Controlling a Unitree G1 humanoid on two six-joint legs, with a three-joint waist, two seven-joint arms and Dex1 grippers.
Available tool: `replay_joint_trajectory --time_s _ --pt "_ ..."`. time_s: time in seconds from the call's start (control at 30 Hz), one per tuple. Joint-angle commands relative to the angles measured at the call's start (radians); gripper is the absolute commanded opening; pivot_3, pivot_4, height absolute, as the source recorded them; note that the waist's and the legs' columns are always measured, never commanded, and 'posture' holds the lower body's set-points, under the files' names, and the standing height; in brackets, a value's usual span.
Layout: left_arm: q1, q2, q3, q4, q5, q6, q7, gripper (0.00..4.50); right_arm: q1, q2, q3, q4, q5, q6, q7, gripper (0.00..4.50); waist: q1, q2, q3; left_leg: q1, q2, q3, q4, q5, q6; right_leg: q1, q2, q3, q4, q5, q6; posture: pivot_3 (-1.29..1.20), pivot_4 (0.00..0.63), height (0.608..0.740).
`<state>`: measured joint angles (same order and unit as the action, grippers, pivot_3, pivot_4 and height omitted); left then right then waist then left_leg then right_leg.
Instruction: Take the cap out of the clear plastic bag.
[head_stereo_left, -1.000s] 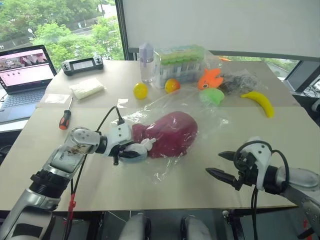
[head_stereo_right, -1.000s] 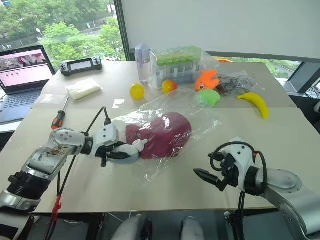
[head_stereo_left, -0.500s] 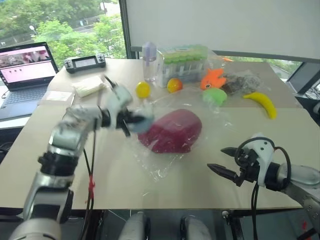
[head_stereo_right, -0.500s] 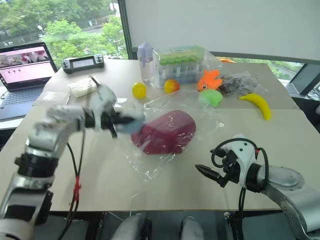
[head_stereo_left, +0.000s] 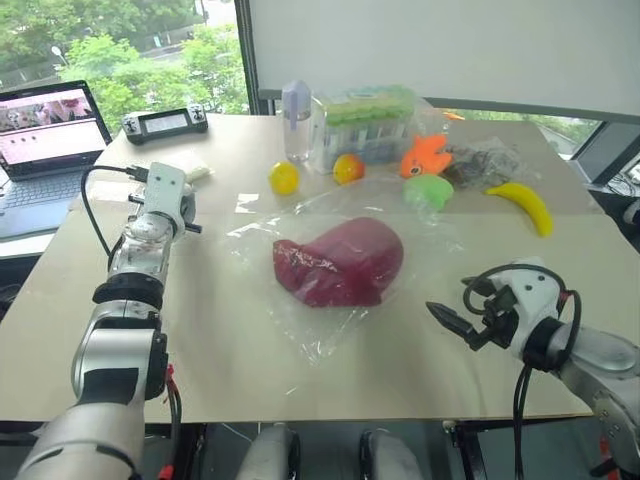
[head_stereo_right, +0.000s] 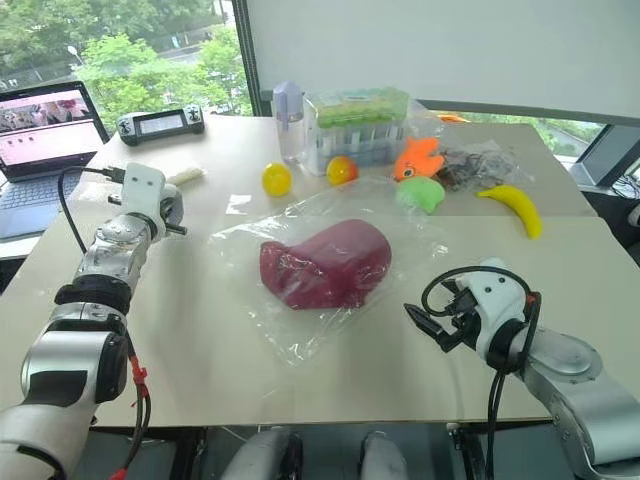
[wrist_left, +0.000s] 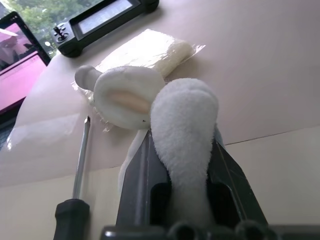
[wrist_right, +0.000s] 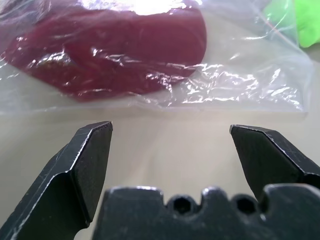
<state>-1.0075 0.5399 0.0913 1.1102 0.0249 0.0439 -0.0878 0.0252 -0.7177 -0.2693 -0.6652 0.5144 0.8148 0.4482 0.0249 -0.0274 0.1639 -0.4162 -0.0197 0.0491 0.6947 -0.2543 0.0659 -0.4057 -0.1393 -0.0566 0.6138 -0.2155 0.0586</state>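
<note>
No writing can be read anywhere. One maroon cap (head_stereo_left: 341, 263) lies inside one clear bag (head_stereo_left: 330, 330) at mid-table, the bag flat on the table (head_stereo_left: 240, 370). The left gripper (wrist_left: 182, 165) is clamped on a white plush toy (wrist_left: 145, 100) near one screwdriver (wrist_left: 75, 200) and a white packet (wrist_left: 145, 50); a second ago it was at the bag's mouth, and it has since swung out to the table's left. The right gripper (wrist_right: 170, 150) stays spread wide, empty, near the bag. One banana (head_stereo_left: 520, 205) and two yellow-orange balls (head_stereo_left: 284, 178) lie beyond.

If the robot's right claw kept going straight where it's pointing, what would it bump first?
Probably the clear plastic bag, whose near edge lies just ahead of the open right claw, with the cap inside it beyond.
</note>
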Motion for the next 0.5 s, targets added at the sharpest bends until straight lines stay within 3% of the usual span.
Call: replay_joint_trajectory --time_s 0.03,0.37,0.5 --pt "-0.038 0.011 0.026 0.062 -0.002 -0.051 0.027 0.62 -0.018 0.007 -0.040 -0.052 -0.002 -0.009 -0.026 4.50 0.000 0.000 0.000 0.000 0.000 0.000 0.000 0.000 0.000 0.000 0.000 0.000 0.000 0.000 0.000 0.00 0.150 0.740" --pt "-0.131 0.059 0.105 0.062 -0.054 -0.122 -0.023 4.32 -0.004 -0.003 -0.097 -0.054 -0.004 -0.006 -0.029 4.50 -0.006 0.000 0.000 0.000 0.000 0.001 0.000 0.000 0.000 0.000 0.000 -0.001 0.001 0.000 0.000 0.00 0.150 0.740" --pt "-0.173 0.037 0.108 -0.022 -0.097 -0.170 -0.195 4.42 -0.013 -0.010 -0.099 -0.049 0.001 -0.003 -0.018 4.50 -0.002 0.000 0.000 0.000 0.000 0.001 0.000 0.000 0.000 0.000 -0.001 -0.001 0.001 0.000 0.000 0.00 0.150 0.740"
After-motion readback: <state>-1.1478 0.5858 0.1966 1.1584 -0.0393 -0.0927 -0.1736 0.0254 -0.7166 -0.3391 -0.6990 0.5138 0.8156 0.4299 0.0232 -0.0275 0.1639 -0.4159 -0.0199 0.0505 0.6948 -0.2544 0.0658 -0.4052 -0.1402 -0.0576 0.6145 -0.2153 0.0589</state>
